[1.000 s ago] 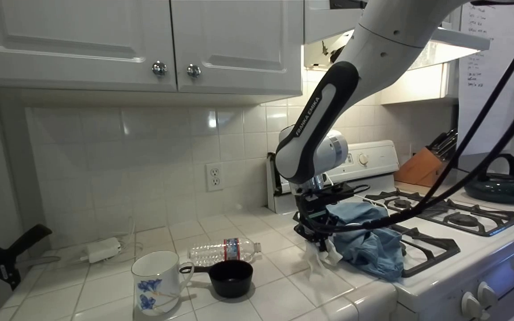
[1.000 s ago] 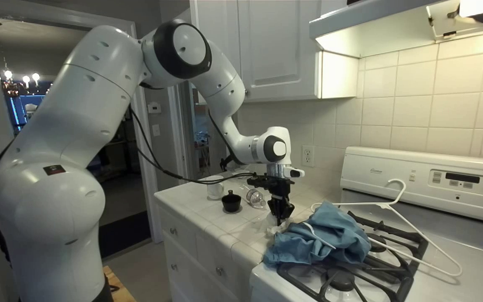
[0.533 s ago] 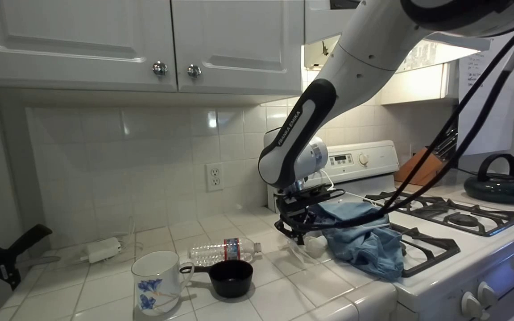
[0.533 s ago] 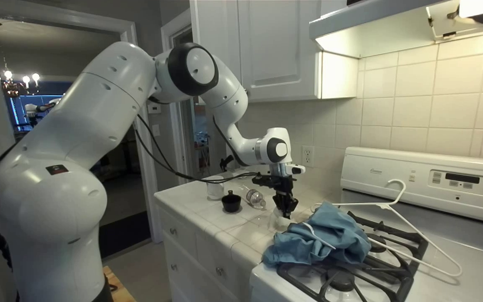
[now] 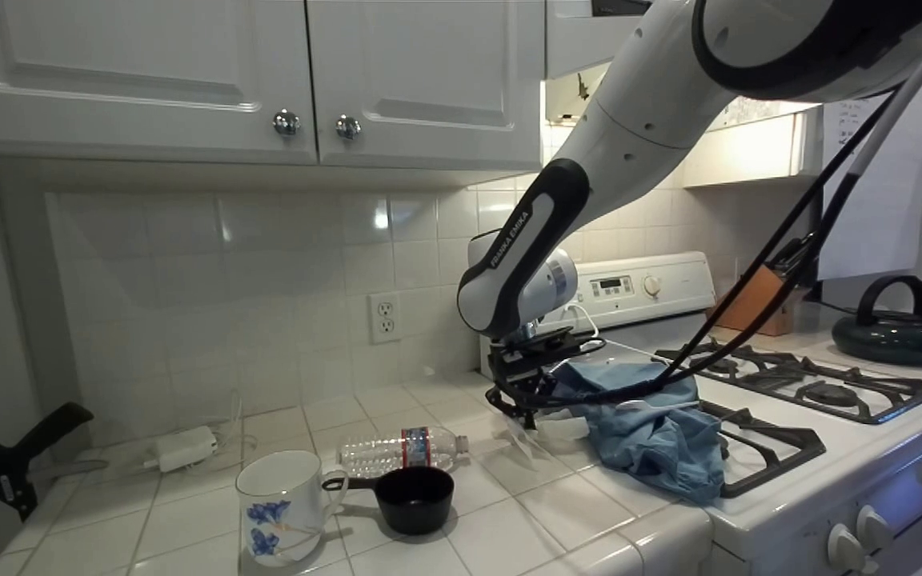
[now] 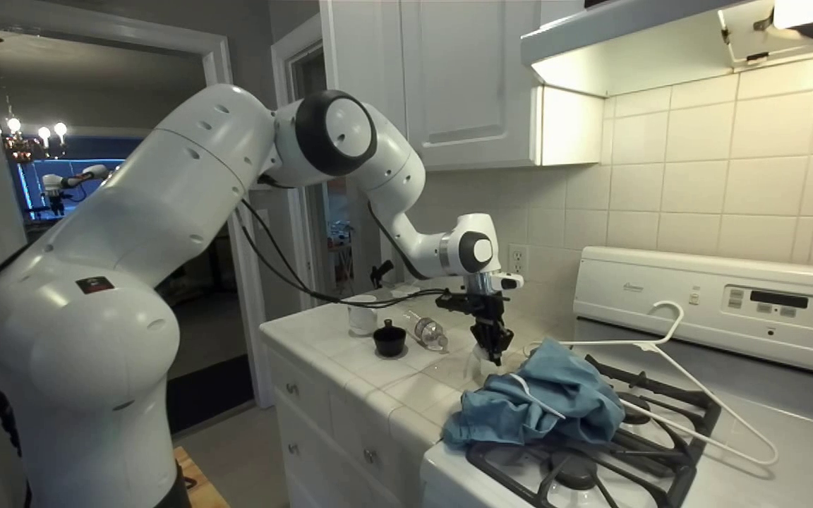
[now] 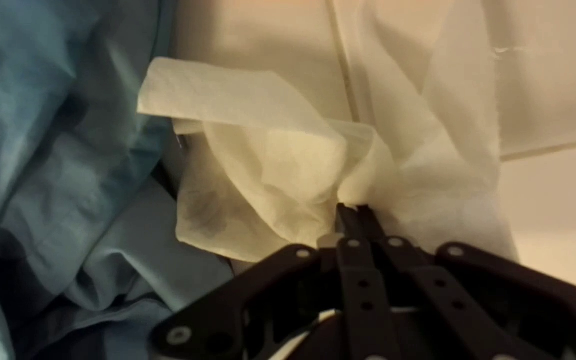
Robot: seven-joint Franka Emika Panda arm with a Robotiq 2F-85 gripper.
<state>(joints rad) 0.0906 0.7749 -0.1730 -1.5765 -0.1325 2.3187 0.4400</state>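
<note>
In the wrist view the tool (image 7: 354,208) is closed, pinching a white tissue (image 7: 288,162) at a gathered fold. The tissue should handle as nearly weightless, limp and easily torn, so a bunched part seems a surer hold than a loose edge. In an exterior view it hangs low over the worktop (image 5: 505,520), near the plastic bottle (image 5: 415,448). In an exterior view it is just beside the blue cloth (image 6: 540,406) bunched over the stove (image 6: 802,423).
</note>
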